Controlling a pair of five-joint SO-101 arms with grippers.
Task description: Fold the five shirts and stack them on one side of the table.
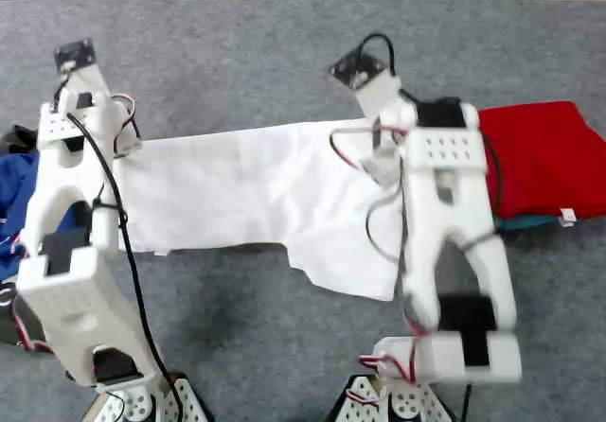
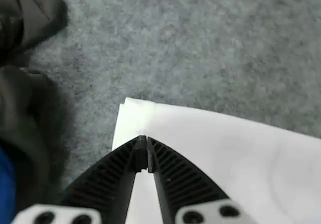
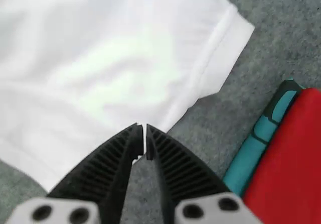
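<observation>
High view: white shirt (image 1: 256,190) lies spread flat across the middle of the grey worktop (image 1: 237,62), with a sleeve flap sticking out toward the near side. Left arm (image 1: 66,204) is at the shirt's left edge and right arm (image 1: 445,185) is over its right end. Folded red shirt (image 1: 540,157) sits on a teal shirt (image 1: 525,221) at the right side, just beside the white one. Blue shirt (image 1: 14,181) is bunched at the left edge. Left wrist view: left pincer (image 2: 143,153) is closed, tips pinching the white shirt's edge near its corner; dark cloth (image 2: 25,108) is to the left. Right wrist view: right pincer (image 3: 141,136) is closed above the white shirt's hem beside the sleeve, with the red and teal stack near on the right.
</observation>
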